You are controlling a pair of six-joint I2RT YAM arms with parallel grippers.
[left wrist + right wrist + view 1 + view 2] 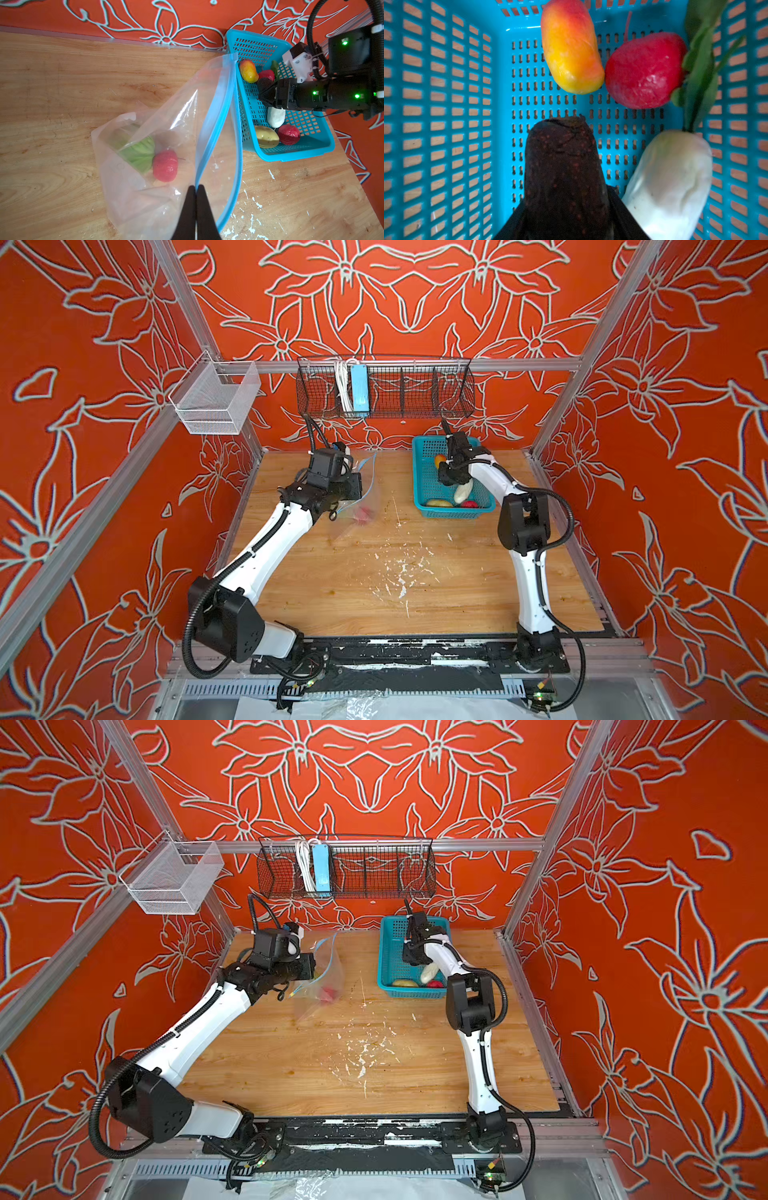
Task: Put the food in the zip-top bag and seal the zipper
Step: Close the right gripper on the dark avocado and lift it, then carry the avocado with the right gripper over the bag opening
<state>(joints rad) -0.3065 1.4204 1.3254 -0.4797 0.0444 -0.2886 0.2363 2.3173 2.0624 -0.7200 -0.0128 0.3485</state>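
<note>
Both clamped, left pincer [196, 190] on zipper [216, 120], right pincer [264, 91] on avocado [562, 162]

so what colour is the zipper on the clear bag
Light blue; the zipper shows best in the left wrist view.

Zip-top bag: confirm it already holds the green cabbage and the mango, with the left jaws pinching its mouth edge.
Not the mango. The left wrist view shows the zip-top bag holding the green cabbage and a red apple; the mango lies in the teal basket. The jaws of the left gripper do pinch its mouth edge.
</note>
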